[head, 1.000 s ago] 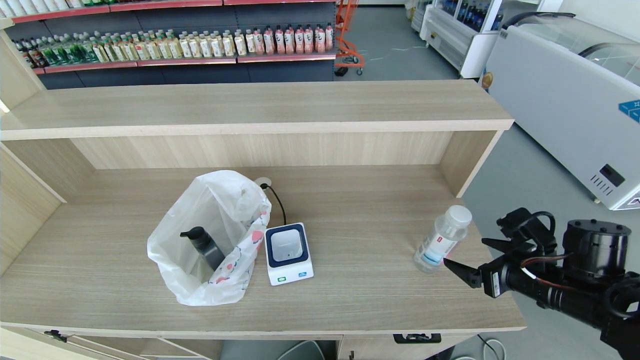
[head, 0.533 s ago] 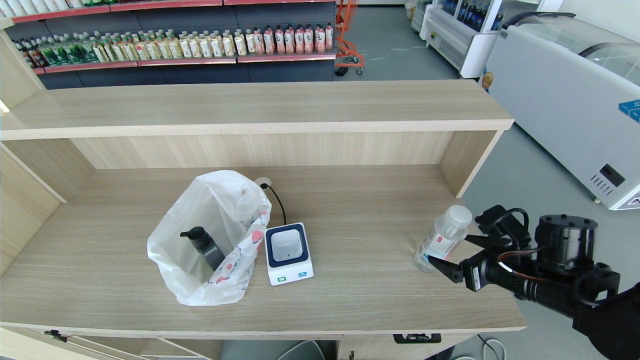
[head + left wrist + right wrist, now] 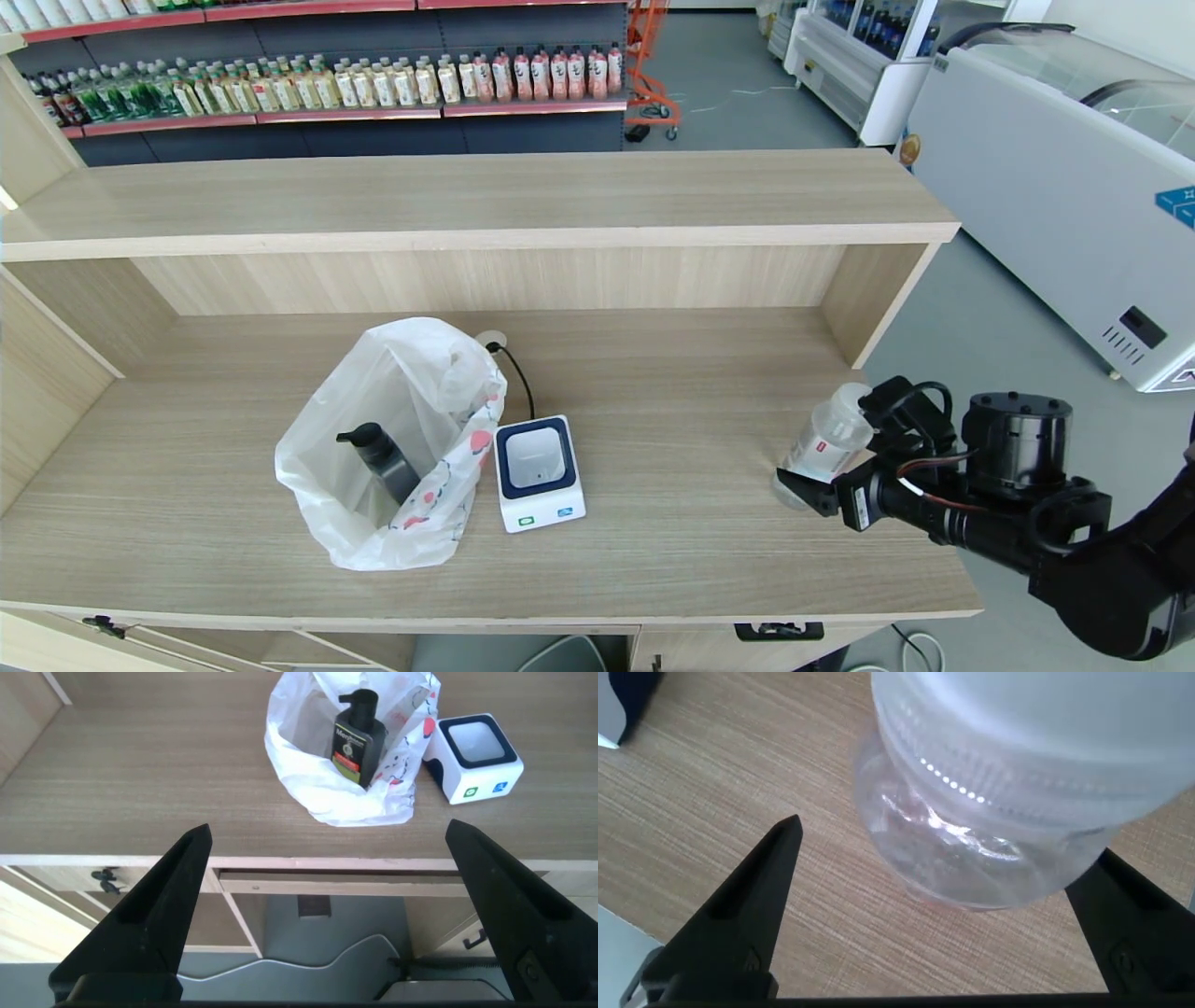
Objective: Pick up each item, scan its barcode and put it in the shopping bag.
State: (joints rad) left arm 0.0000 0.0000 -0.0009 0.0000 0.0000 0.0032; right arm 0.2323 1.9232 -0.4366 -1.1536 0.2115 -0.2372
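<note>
A clear water bottle [image 3: 823,437] with a white cap stands near the right end of the wooden counter [image 3: 672,448]. My right gripper [image 3: 820,459] is open around the bottle's lower half, one finger on each side. Up close, the bottle [image 3: 999,793] sits between the spread fingers [image 3: 757,905] with a gap showing. The white shopping bag [image 3: 411,392] stands open left of centre with a black pump bottle [image 3: 381,457] inside. A white and blue scanner [image 3: 540,471] sits beside it. My left gripper [image 3: 327,835] hangs open over the counter's front edge, facing the shopping bag [image 3: 318,793] and scanner [image 3: 472,756].
A raised shelf and side walls [image 3: 467,201] enclose the counter at the back and left. The scanner's black cable [image 3: 518,373] runs to a hole behind the bag. The counter's right edge [image 3: 943,523] lies just beyond the bottle. Store shelves and freezers stand behind.
My right arm has moved left toward the bottle, and its open fingers now straddle it. The bottle, bag and scanner have stayed put.
</note>
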